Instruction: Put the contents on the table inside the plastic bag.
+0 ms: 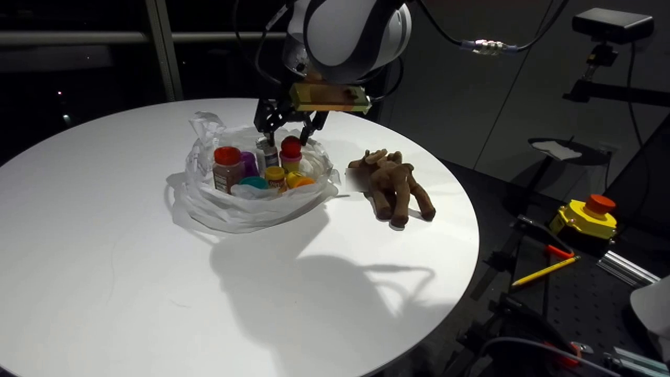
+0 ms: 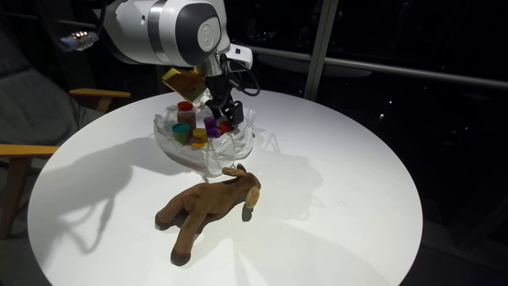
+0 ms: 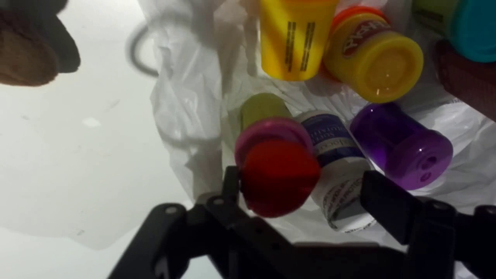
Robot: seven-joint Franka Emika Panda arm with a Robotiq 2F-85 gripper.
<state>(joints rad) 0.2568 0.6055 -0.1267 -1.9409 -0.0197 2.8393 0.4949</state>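
Note:
The white plastic bag [image 1: 251,214] lies open on the round table. It also shows in an exterior view [image 2: 190,157]. In it are several Play-Doh tubs [image 3: 379,62], a red-lidded jar [image 1: 226,175], a purple sharpener [image 3: 403,147], a white bottle [image 3: 337,162] and a red ball [image 3: 279,178], which appears to rest on a pink-lidded tub [image 3: 271,128]. My gripper [image 1: 288,140] is lowered into the bag, open; in the wrist view [image 3: 304,190] the ball is close to the left finger, with a gap to the right finger. A brown plush animal [image 2: 214,196] lies on the table outside the bag.
The plush also shows in an exterior view [image 1: 392,183], close beside the bag. The white round table [image 1: 131,293] has an open edge all round. A chair [image 2: 35,99] stands behind it. A side bench holds an emergency stop [image 1: 586,217] and a pencil [image 1: 547,271].

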